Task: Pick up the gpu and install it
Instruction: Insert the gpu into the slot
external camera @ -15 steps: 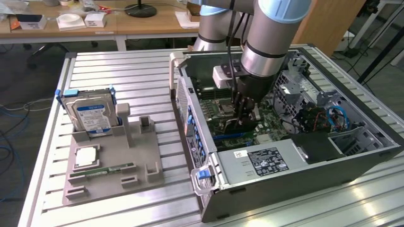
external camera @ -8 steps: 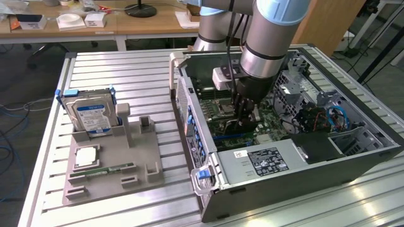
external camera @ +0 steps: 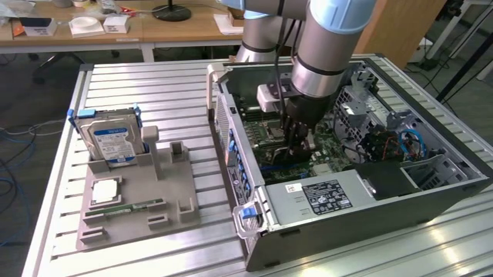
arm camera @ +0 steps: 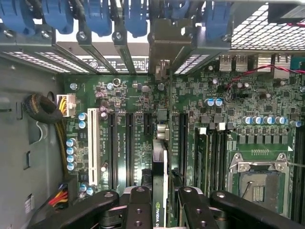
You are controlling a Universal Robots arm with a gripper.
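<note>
Gripper (arm camera: 162, 196) closed on the gpu (arm camera: 159, 160): the two black fingers (arm camera: 138, 210) pressed its faces from either side, and the card stood on edge between them. In the wrist view the card ran in line with the black expansion slots (arm camera: 128, 143) of the green motherboard (arm camera: 119, 95), low over the board. Its far end reached toward the silver bracket opening (arm camera: 164, 45) under the row of blue slot latches (arm camera: 95, 19). Could not tell whether its edge connector was seated in a slot.

A white slot (arm camera: 94, 148) lay a few slots to one side of the card; the open CPU socket (arm camera: 257, 183) lay on the other side, beyond the memory slots.

Exterior view: the arm (external camera: 331, 40) came down into the open computer case (external camera: 462, 173), which lay on its side on the slatted aluminium table (external camera: 138, 86). The grey power supply (external camera: 324, 199) sat in the case's near corner, just in front of the gripper.

Toward the exterior view's left, well apart from the case, a grey parts holder (external camera: 138, 202) carried an upright hard drive (external camera: 112, 141) with a blue-white label and a narrow green memory stick (external camera: 127, 208) lying flat.
</note>
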